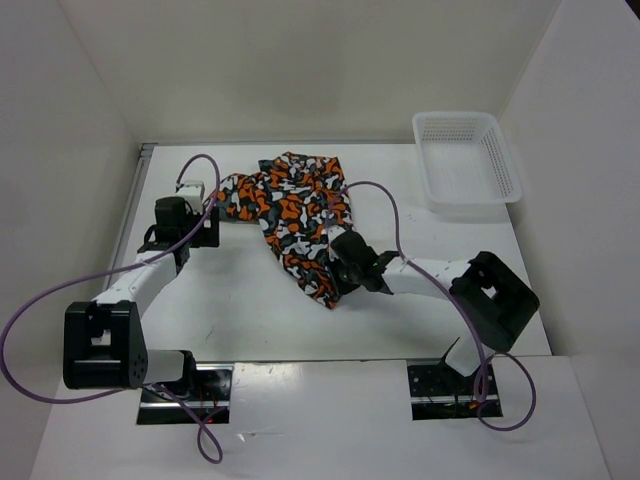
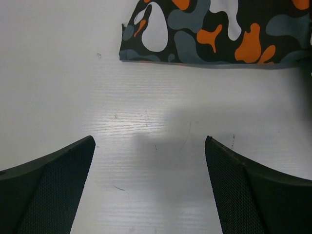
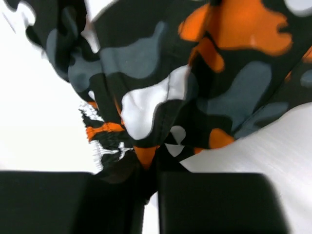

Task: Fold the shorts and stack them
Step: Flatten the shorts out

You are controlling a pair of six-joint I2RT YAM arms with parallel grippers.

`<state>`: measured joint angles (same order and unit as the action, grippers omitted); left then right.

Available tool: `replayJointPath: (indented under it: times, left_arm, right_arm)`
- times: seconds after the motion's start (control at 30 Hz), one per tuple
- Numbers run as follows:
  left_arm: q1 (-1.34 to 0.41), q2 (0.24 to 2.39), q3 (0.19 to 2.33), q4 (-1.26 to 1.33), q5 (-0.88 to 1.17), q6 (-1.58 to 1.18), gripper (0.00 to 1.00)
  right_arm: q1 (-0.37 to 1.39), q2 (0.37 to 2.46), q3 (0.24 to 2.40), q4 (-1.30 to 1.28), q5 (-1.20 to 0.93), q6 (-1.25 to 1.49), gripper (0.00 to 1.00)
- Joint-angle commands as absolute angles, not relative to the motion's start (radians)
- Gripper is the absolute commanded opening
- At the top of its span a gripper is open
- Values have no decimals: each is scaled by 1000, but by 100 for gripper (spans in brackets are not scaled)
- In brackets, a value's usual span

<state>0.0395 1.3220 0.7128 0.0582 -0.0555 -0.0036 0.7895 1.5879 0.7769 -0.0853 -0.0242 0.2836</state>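
The shorts (image 1: 290, 215), printed in orange, black, grey and white blotches, lie crumpled on the white table, running from the back centre towards the middle. My right gripper (image 1: 336, 270) sits at their near lower end. In the right wrist view its jaws (image 3: 151, 173) are shut on a bunched fold of the shorts (image 3: 195, 87). My left gripper (image 1: 205, 200) stands open at the left side of the shorts. In the left wrist view its fingers (image 2: 148, 141) are wide apart over bare table, with a corner of the shorts (image 2: 219, 31) just ahead and untouched.
A white plastic mesh basket (image 1: 475, 203) stands at the back right of the table. White walls close in the table at the back and on both sides. Purple cables loop off both arms over the table (image 1: 250, 300).
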Motion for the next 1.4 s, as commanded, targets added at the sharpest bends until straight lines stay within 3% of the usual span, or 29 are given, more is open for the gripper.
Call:
replayJointPath:
  times: [0.0, 0.03, 0.1, 0.23, 0.4, 0.5, 0.53, 0.57, 0.67, 0.77, 0.8, 0.93, 1.03, 1.17, 1.37]
  left_arm:
    - [48, 1276, 721, 101, -66, 0, 100]
    - [48, 1264, 721, 101, -66, 0, 100]
    - [58, 1240, 721, 101, -66, 0, 100]
    - [67, 1181, 683, 101, -66, 0, 100]
    - [81, 1108, 661, 124, -77, 0, 100]
    - [103, 1108, 696, 114, -77, 0, 100]
    - [103, 1129, 713, 114, -77, 0, 100]
    - [112, 1140, 730, 101, -77, 0, 100]
    - [112, 1201, 782, 92, -58, 0, 100]
    - [112, 1256, 840, 43, -23, 0, 100]
    - [112, 1256, 851, 43, -12, 0, 100]
    - [112, 1279, 842, 20, 34, 0, 100]
    - [86, 1267, 787, 9, 55, 0, 100]
    - [86, 1256, 724, 21, 52, 0, 100]
    - [86, 1256, 706, 51, 77, 0, 100]
  right_arm:
    - [798, 1573, 888, 2, -23, 99, 6]
    - [798, 1562, 975, -20, -23, 37, 0]
    - [798, 1537, 1084, -138, -44, -111, 0]
    - [798, 1424, 1401, -379, -395, -293, 0]
    - [781, 1408, 1592, -347, -254, -144, 0]
    - [642, 1472, 1610, -200, -207, -53, 0]
    - [539, 1503, 1623, -166, -207, 53, 4]
    - [496, 1575, 1647, -138, -152, 99, 28]
    - [398, 1771, 1683, -112, -16, 98, 86]
    - [365, 1958, 1880, -332, 32, 78, 100]
    - [365, 2061, 2010, -403, 44, 96, 100]
    - [376, 1996, 1983, -405, -4, 43, 100]
    - [394, 1884, 1898, -437, -137, 11, 100]
    - [523, 1752, 1616, -463, -252, -28, 98]
    - [584, 1802, 1500, -390, -307, 94, 98]
